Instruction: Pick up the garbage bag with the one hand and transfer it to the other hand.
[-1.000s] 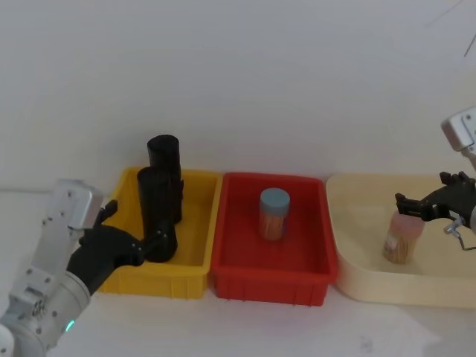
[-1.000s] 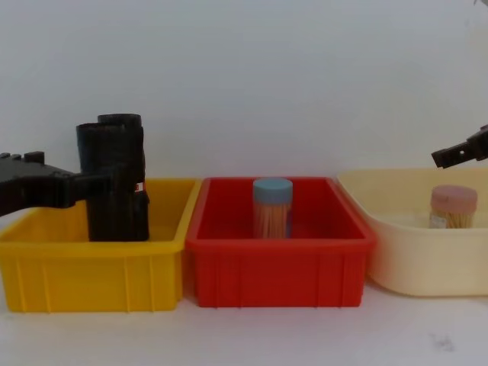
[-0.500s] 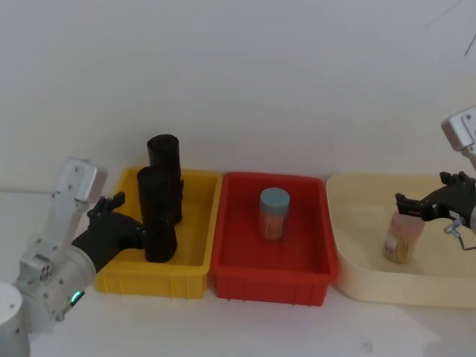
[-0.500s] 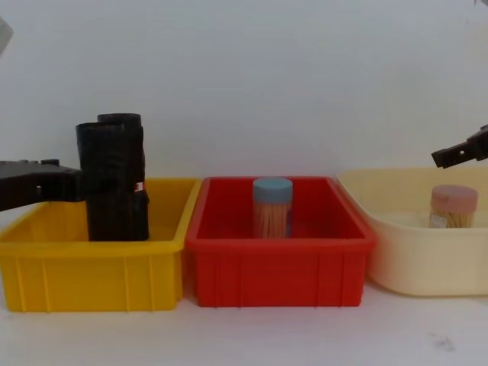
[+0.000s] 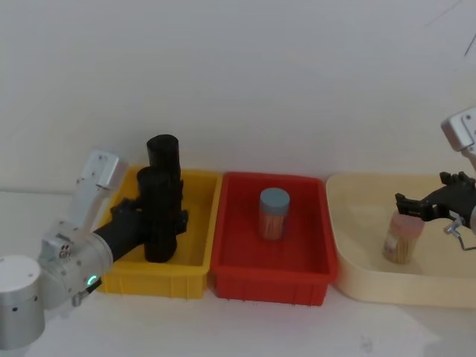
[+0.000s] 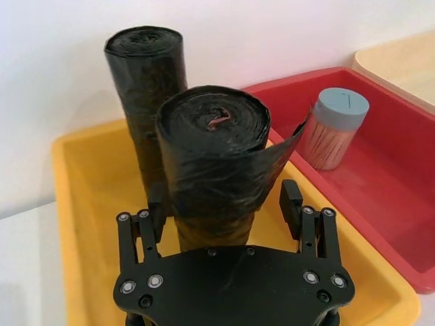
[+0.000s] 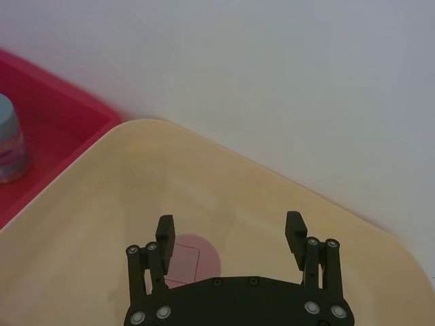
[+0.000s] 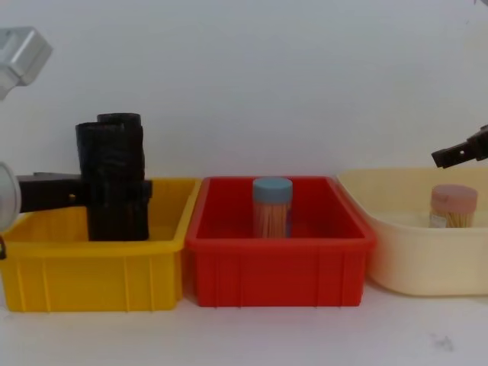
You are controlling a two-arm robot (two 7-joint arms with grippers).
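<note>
Two black rolls stand upright in the yellow bin (image 5: 195, 269). The nearer one is the garbage bag (image 5: 156, 190), glossy and crinkled, with a loose flap at its top (image 6: 214, 146). My left gripper (image 5: 160, 217), on the wrist with the green ring, is open and straddles the bag's lower half, one finger on each side (image 6: 224, 204). From the chest view its fingers cross the bag at rim height (image 8: 114, 191). My right gripper (image 5: 407, 204) hangs open over the cream tray (image 5: 372, 291), just above a pink-lidded jar (image 5: 403, 239).
A second black roll (image 5: 163, 152) stands directly behind the bag, close to it. The red bin (image 5: 268, 288) in the middle holds a blue-lidded toothpick jar (image 5: 274, 214). The three containers sit side by side against a white wall.
My left arm has swung in from the bin's left front; its fingers, earlier beside the bag's left side, now reach around the bag on both sides. The right arm has not moved.
</note>
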